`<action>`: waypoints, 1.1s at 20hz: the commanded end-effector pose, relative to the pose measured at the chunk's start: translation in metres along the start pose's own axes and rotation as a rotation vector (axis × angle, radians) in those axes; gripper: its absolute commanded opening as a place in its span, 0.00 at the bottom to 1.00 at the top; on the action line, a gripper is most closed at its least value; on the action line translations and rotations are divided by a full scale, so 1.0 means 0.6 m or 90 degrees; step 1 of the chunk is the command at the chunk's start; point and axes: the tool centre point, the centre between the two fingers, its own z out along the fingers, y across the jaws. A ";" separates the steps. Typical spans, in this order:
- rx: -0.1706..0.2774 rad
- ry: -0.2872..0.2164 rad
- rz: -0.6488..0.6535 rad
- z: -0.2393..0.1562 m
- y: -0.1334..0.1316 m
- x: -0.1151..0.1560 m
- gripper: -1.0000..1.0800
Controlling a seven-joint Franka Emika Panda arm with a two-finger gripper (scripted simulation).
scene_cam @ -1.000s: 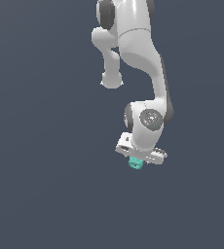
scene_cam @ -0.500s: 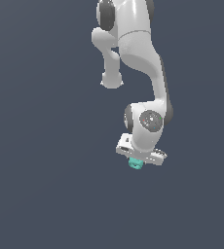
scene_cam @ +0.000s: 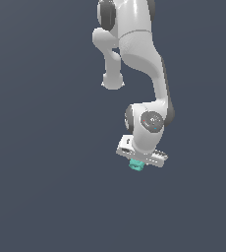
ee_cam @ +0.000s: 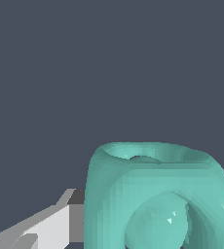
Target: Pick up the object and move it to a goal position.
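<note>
The object is a small teal-green block with rounded corners, hanging just under the white hand of the arm in the exterior view. My gripper is shut on it, and the fingers are mostly hidden by the hand. In the wrist view the object fills the near field, with a hollow top and a round hole in its face. One grey and white finger presses against its side. The other finger is hidden behind the block.
The white arm reaches down from the top of the exterior view. All around is a flat dark grey-blue surface with no other objects and no visible goal marker.
The hand with the object has drifted very slightly lower in the exterior view. The grip looks the same.
</note>
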 end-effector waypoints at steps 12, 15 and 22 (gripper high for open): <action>0.000 0.000 0.001 -0.060 0.083 -0.020 0.00; 0.000 0.000 0.001 -0.087 0.120 -0.029 0.00; 0.001 0.000 0.001 -0.164 0.227 -0.055 0.00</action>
